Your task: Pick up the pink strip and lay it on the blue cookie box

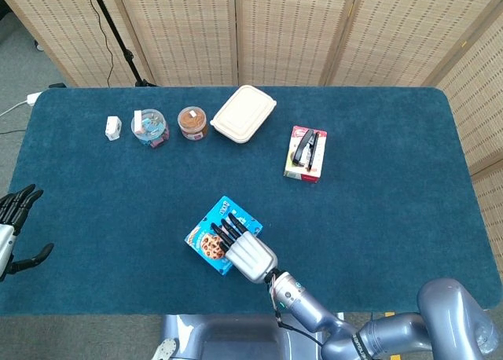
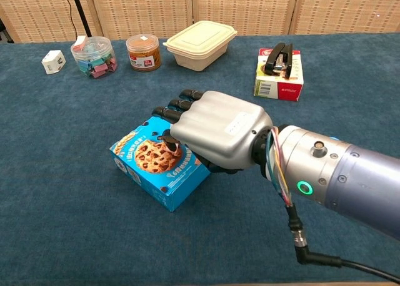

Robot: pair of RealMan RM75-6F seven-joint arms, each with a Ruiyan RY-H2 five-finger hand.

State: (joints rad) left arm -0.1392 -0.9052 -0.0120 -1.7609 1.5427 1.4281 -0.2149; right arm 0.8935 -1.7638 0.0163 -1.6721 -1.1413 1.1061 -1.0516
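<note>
Blue cookie box [image 2: 149, 164] — under right hand [image 2: 215, 128].

Your blue-covered desk [image 1: 377, 218] carries the blue cookie box [image 1: 211, 236] near its front edge; jars [image 1: 150, 127], a tub [image 1: 243, 113] and a stapler box [image 1: 305, 153] sit toward the back.

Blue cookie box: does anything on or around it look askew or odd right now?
The blue cookie box lies flat, turned diagonal to the table edge, undamaged. The right robot hand covers its top, so the pink strip cannot be seen. Nothing looks spilled.
</note>
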